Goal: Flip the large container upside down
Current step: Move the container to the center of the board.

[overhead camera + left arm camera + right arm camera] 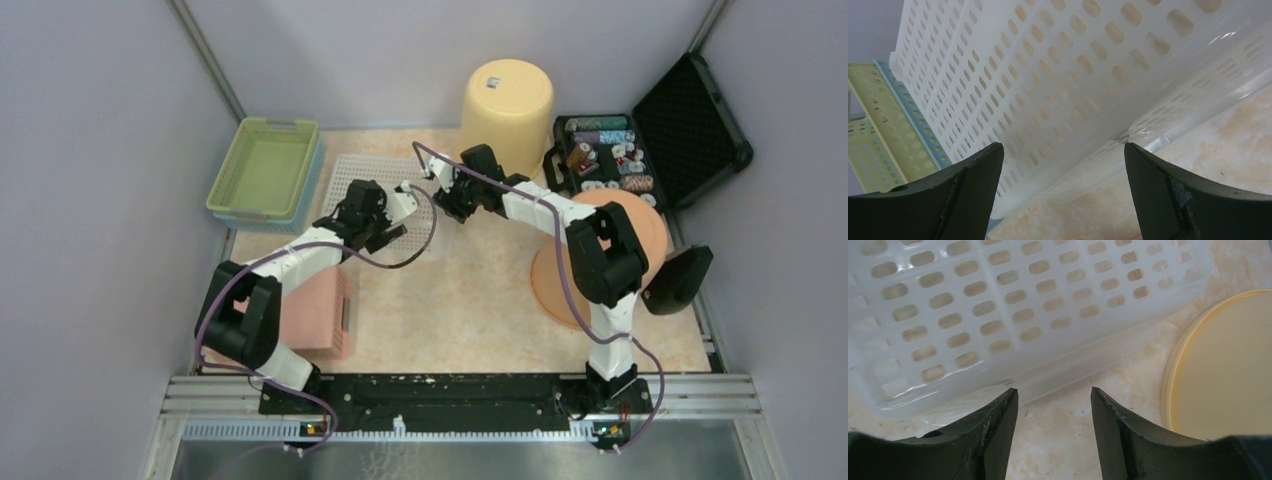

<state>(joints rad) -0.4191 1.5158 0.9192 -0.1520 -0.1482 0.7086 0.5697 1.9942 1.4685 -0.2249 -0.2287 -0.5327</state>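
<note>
Hemmed in by grey walls left, right and behind, with a bare stretch of marbled table (pixel 470 300) open in the middle, between the two arms.

At the back centre, just beside a stack of green and blue trays (pixel 265 170): white slotted basket (pixel 365 172), translucent, rows of oval holes, seemingly base up with its rim down on the table.

Left gripper (pixel 400 215) at the basket's near edge, fingers spread wide, gripping nothing. Right gripper (pixel 445 195) at its right end, fingers partly apart, only table between them.

Behind, a yellow bucket (pixel 507 100) standing bottom up. Right, an orange tub (pixel 640 225) standing bottom up. Far right, an open black case (pixel 690 110) holding spools and rolls. Near left, a pink basket (pixel 320 310), bottom up.
</note>
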